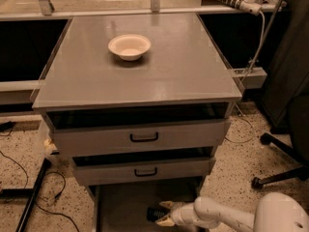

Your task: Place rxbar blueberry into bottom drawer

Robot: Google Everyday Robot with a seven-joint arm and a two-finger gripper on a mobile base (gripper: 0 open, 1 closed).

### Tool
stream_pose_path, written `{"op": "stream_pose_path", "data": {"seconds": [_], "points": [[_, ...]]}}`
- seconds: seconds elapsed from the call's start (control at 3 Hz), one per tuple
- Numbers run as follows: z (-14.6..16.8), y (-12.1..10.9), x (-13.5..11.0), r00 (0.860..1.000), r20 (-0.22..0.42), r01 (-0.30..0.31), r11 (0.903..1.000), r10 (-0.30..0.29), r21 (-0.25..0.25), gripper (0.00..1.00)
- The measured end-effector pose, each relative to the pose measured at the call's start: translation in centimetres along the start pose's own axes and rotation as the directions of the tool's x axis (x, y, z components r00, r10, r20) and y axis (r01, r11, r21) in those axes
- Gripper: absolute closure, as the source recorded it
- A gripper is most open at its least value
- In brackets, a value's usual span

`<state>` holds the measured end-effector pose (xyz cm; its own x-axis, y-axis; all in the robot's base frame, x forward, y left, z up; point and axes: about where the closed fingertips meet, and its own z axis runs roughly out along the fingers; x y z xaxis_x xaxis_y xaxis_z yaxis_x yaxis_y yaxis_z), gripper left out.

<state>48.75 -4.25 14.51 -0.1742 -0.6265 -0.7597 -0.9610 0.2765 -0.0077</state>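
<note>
Cabinet (145,76) fills most of your view, its flat grey top carrying a cream bowl (129,46) toward the back left. Below the top you see two grey drawer fronts, the upper one (96,140) and the lower one (106,172), each with a black handle and each pulled slightly out, leaving dark gaps above them whose insides you cannot read.

At the foot of the cabinet the bottom drawer (120,204) stands open. You see only part of its flat grey floor, since the lower edge of the view cuts off its front.

The robot's white arm (222,215) reaches in from the lower right, and its rounded body is cropped at the corner. A black chair base (280,174) stands on the speckled floor to the right, partly out of view, and thin cables (19,170) trail on the left.

The gripper (162,213) sits low inside the bottom drawer, right of centre. Its two pale fingertips (166,205) point left and are spread open around the near end of the rxbar blueberry (153,213). The bar shows as a small dark shape just above or on the drawer floor; you cannot tell which, and its markings are unreadable.
</note>
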Motion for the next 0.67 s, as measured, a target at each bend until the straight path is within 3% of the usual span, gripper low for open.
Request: {"op": "stream_pose_path", "data": {"seconds": [0.33,0.67], "points": [[0.01,0.01,0.0,1.0,0.0,0.0,1.0,0.0,0.0,0.0],[0.01,0.01,0.0,1.0,0.0,0.0,1.0,0.0,0.0,0.0]]}}
